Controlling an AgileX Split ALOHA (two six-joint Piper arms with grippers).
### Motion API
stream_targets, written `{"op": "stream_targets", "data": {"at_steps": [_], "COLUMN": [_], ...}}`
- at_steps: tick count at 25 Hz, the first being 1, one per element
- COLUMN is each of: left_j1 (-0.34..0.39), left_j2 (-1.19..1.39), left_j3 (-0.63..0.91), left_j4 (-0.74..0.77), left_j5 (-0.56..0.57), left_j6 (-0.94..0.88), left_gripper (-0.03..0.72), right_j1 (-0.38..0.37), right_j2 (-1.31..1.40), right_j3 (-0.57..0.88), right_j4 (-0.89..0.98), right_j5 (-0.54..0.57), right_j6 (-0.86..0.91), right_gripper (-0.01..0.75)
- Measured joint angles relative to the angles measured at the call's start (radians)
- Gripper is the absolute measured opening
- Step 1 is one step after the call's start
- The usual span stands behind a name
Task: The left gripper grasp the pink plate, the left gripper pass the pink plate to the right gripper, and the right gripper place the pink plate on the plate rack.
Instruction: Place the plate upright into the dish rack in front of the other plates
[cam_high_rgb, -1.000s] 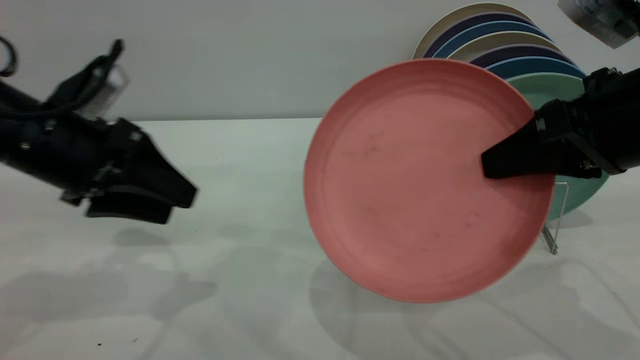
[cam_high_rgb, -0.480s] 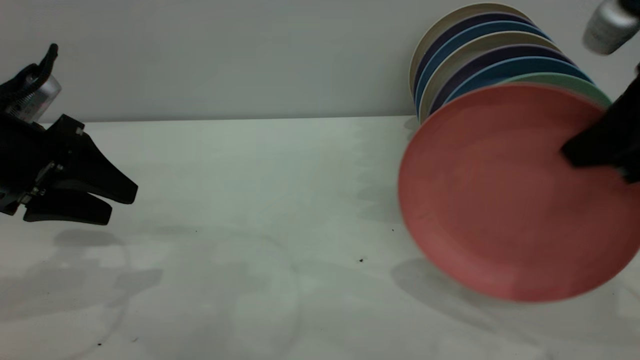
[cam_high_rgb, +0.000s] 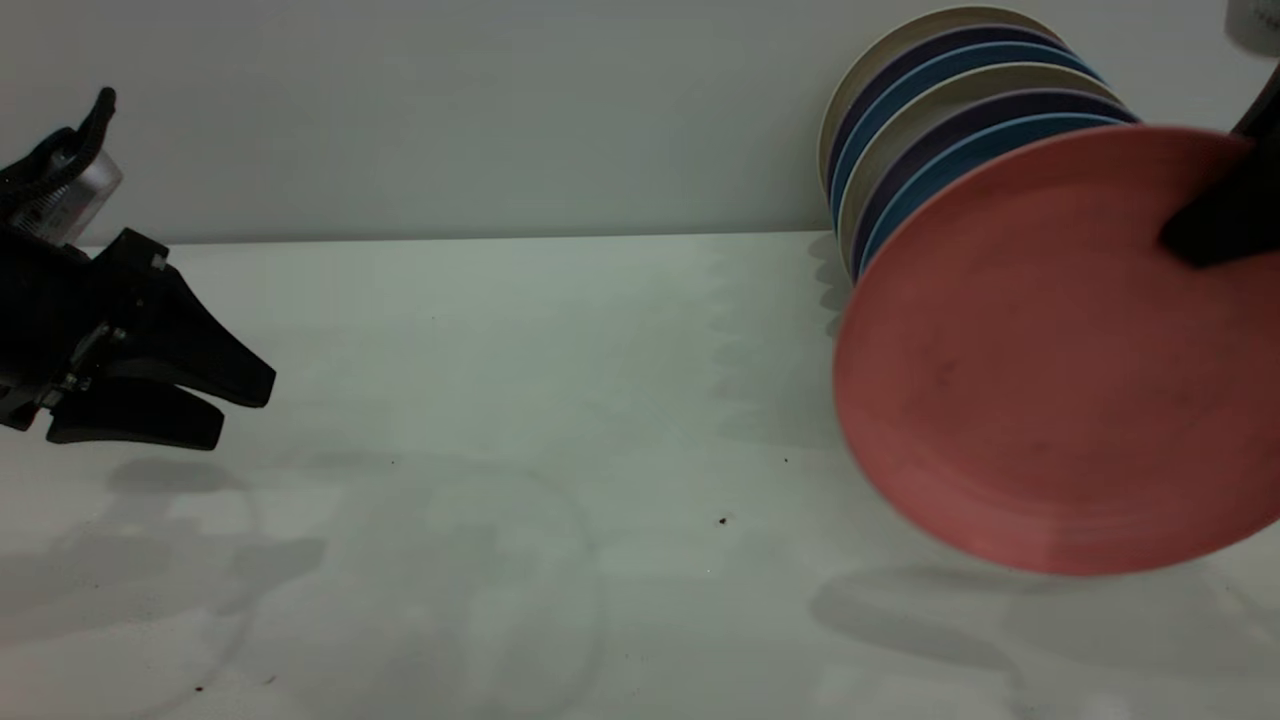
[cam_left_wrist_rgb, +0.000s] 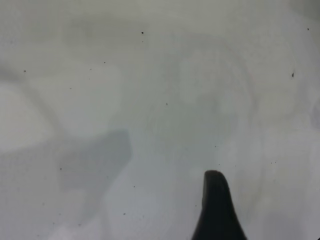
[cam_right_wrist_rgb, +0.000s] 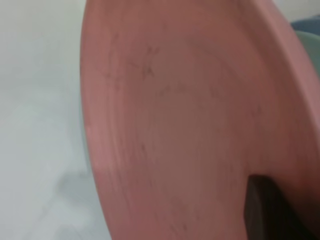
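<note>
Pink plate (cam_high_rgb: 1040, 380) clamped in right hand (cam_high_rgb: 1215, 225) w/ left hand (cam_high_rgb: 215, 400) open, empty.

You're looking at the pink plate (cam_high_rgb: 1040, 360) hanging upright off the table at the exterior view's right, its face turned toward the camera and tilted a little, salmon-pink and matte, with a low raised rim and faint dark scuffs. The right gripper (cam_high_rgb: 1215, 225) is pinching it at the upper right rim, one dark blocky finger lying across the plate's face; in the right wrist view you're seeing that same finger (cam_right_wrist_rgb: 267, 210) pressed on the plate (cam_right_wrist_rgb: 180, 125). The left gripper (cam_high_rgb: 215, 405) is sitting far left above the table, well apart from the plate, its two tapering jaws parted and holding nothing.
</note>
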Motion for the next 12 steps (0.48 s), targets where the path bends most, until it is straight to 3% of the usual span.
{"op": "stream_targets", "data": {"at_steps": [6,12], "left_j1": [0.0,0.0], "left_j2": [0.0,0.0], "left_j3": [0.0,0.0], "left_j4": [0.0,0.0], "left_j5": [0.004,0.004], "left_j6": [0.0,-0.001], "left_gripper": [0.539,0.539], "right_j1": [0.0,0.0], "right_j2": [0.052,0.15], "right_j3": [-0.169,-0.307], "right_j4": [-0.215,-0.256], "right_j5": [0.099,0.145], "right_j6": [0.162,0.183], "right_gripper": [0.09,0.09]}}
